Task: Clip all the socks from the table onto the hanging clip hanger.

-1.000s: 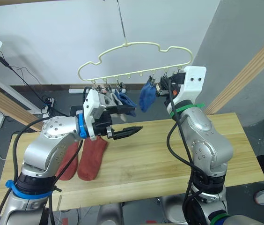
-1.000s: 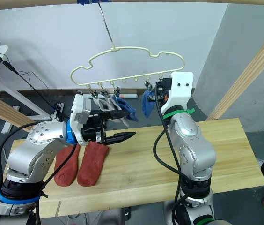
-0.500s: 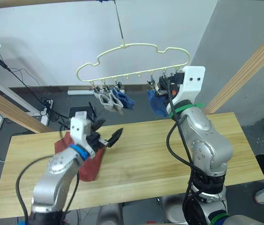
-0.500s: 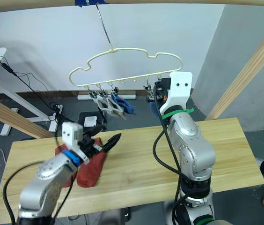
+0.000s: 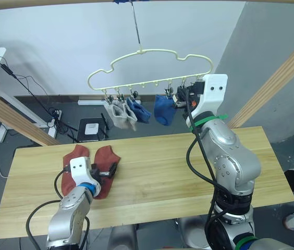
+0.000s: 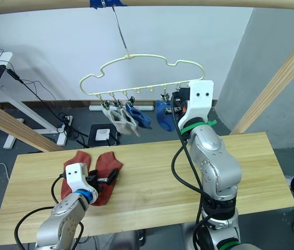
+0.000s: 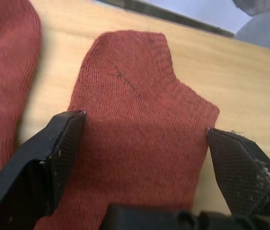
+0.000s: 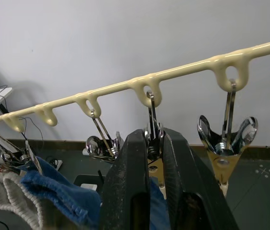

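Since a second ago our left gripper point(image 7: 140, 158) has dropped from mid-air to the table point(image 5: 188, 172), so we judge the next pickup is starting. Its fingers spread wide around the rust-red sock point(image 7: 140, 120) at lower left of the frame. Our right gripper point(image 8: 149, 143) at upper centre stays pinched on a clip point(image 8: 152, 125) of the clip hanger point(image 5: 152, 52).

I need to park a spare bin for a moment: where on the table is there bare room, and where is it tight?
The table is bare from the red socks across to the right arm, and along the near edge. It is crowded at the left, where the left pincer straddles one red sock, and up by the hanger, where the right pincer squeezes a clip.
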`<move>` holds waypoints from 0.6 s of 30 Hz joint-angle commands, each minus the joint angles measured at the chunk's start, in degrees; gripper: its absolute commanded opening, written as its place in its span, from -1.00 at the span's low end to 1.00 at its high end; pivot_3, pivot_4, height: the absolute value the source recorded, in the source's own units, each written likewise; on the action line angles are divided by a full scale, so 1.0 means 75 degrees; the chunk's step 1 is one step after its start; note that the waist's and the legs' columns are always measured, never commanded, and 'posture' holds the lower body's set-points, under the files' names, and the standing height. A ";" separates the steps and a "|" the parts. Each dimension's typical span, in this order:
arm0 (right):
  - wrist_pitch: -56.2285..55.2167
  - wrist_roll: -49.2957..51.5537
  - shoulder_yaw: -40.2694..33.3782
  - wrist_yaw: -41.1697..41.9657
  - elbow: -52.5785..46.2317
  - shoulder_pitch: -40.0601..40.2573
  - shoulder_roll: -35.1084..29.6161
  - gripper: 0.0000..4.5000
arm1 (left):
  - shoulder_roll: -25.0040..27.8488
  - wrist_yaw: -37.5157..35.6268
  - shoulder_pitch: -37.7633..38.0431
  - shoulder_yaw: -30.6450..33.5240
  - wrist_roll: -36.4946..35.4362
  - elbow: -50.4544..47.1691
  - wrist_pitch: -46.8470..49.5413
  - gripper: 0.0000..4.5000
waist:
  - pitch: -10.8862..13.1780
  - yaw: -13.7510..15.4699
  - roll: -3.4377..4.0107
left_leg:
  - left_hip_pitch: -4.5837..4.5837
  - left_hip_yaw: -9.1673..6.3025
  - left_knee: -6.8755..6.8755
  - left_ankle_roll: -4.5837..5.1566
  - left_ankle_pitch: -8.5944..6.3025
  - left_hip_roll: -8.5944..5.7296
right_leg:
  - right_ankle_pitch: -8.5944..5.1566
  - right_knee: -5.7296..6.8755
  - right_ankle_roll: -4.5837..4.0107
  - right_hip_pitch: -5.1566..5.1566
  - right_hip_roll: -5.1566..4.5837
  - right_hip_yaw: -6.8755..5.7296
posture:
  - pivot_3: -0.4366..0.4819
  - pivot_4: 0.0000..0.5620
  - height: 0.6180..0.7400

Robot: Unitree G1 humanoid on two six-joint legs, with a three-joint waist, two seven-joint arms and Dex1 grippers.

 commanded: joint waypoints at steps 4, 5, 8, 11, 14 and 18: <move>0.0015 0.0124 0.0081 0.0051 -0.0273 -0.0139 0.0027 -0.96 | -0.0141 0.0158 -0.0108 -0.0063 0.0278 0.0469 -0.0165 1.00 | -0.0003 -0.0032 0.0002 | 0.0001 0.0007 -0.0001 0.0000 0.0000 0.0004 | 0.0000 -0.0001 0.0001 0.0000 -0.0008 0.0008 | -0.61 -0.01 1.00; 0.0027 0.0127 0.0082 0.0053 -0.0277 -0.0140 0.0030 -0.96 | -0.0155 0.0141 -0.0113 -0.0099 0.0292 0.0527 -0.0087 1.00 | -0.0004 -0.0034 0.0001 | 0.0000 0.0004 0.0000 0.0000 0.0000 0.0004 | 0.0000 -0.0001 0.0001 0.0000 -0.0008 0.0006 | -0.61 -0.01 1.00; 0.0043 0.0124 0.0086 0.0053 -0.0283 -0.0143 0.0031 -0.96 | -0.0120 0.0136 -0.0085 -0.0173 0.0421 0.0595 0.0075 1.00 | -0.0020 -0.0045 0.0011 | 0.0002 0.0004 0.0000 0.0000 0.0000 0.0003 | 0.0000 -0.0001 0.0001 0.0001 -0.0007 0.0005 | -0.62 -0.01 1.00; 0.0067 0.0119 0.0095 0.0039 -0.0288 -0.0136 0.0043 -0.96 | -0.0134 0.0096 -0.0044 -0.0146 0.0395 0.0539 0.0212 1.00 | -0.0074 -0.0051 0.0034 | 0.0002 0.0006 -0.0001 0.0000 0.0000 0.0003 | 0.0000 -0.0002 0.0001 0.0001 -0.0007 0.0007 | -0.62 -0.01 1.00; 0.0073 0.0123 0.0102 0.0037 -0.0287 -0.0137 0.0053 -0.96 | -0.0072 0.0150 -0.0001 -0.0211 0.0587 0.0483 0.0158 0.61 | -0.0094 -0.0058 0.0033 | 0.0003 0.0006 -0.0003 0.0000 0.0000 0.0002 | 0.0000 -0.0003 0.0002 0.0001 -0.0006 0.0007 | -0.62 -0.01 1.00; 0.0075 0.0125 0.0104 0.0034 -0.0274 -0.0132 0.0062 -0.96 | -0.0074 0.0154 0.0038 -0.0213 0.0682 0.0425 0.0162 0.18 | -0.0111 -0.0059 0.0030 | 0.0004 0.0006 -0.0003 0.0000 0.0000 0.0003 | 0.0000 -0.0003 0.0002 0.0003 -0.0006 0.0007 | -0.62 -0.01 1.00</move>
